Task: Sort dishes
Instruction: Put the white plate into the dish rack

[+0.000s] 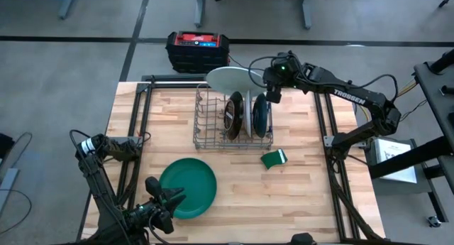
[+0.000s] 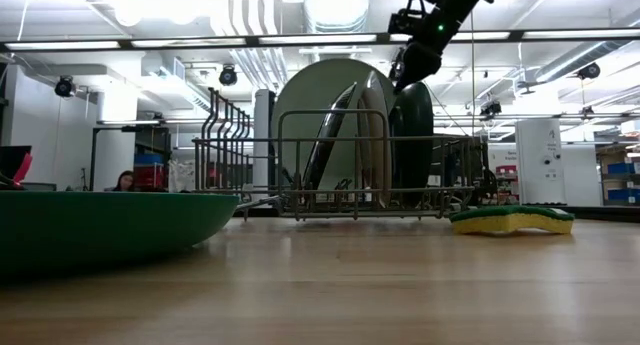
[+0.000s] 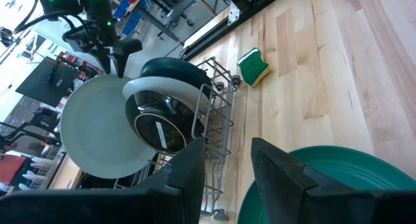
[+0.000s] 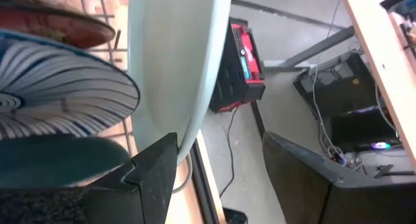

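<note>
The right gripper (image 1: 272,96) hangs over the far right corner of the grey wire rack (image 1: 206,138), just above the top edge of the dark teal plate (image 1: 260,115); its fingers stand apart, holding nothing; in the right wrist view the rim of the large pale plate (image 4: 175,62) runs down beside one finger (image 4: 153,172), and whether the two touch cannot be told.

The rack sits at the middle of the wooden surface (image 1: 305,202), toward its far edge; the large pale plate (image 1: 228,78) leans at the rack's far end, tilted out past the surface's edge; the dark red-brown plate (image 1: 233,115) stands upright on its rim in the rack, and the dark teal plate stands beside it to the right, nearest the right gripper; in the low view the plates (image 2: 360,135) stand packed together on edge with the right gripper (image 2: 408,63) just above them.

The bright green plate (image 1: 188,187) lies flat on the near left part of the surface, well apart from the rack; the left gripper (image 1: 172,200) is at its near left edge with fingers parted, and whether they touch the rim cannot be told; the left wrist view shows the green plate (image 3: 325,185) just beyond those fingers (image 3: 279,178).

A small green and yellow sponge (image 1: 274,158) lies on the surface near the rack's right corner.
</note>
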`<action>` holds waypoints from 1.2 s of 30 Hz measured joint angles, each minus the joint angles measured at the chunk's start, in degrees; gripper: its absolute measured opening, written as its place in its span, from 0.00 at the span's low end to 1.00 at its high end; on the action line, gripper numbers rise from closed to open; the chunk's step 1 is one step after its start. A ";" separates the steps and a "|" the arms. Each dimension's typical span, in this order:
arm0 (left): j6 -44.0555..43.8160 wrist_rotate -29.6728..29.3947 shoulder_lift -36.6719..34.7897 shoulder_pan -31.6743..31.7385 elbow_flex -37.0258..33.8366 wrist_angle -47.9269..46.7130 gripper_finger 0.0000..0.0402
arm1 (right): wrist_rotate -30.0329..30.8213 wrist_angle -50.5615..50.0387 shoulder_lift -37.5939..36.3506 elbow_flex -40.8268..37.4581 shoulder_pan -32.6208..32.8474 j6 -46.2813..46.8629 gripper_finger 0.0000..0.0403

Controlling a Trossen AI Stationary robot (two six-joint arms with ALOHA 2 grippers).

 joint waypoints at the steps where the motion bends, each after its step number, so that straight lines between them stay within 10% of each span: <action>1: 0.00 0.00 0.00 0.00 -0.01 0.01 0.29 | -0.30 0.45 0.00 0.00 0.00 -0.24 0.54; 28: -0.02 0.00 0.00 0.00 0.00 0.00 0.29 | -1.24 5.72 -1.39 -0.02 1.48 2.65 0.53; 36: 0.00 -0.02 0.00 0.00 -0.02 0.02 0.29 | -14.76 12.89 -2.61 -0.02 8.51 4.92 0.44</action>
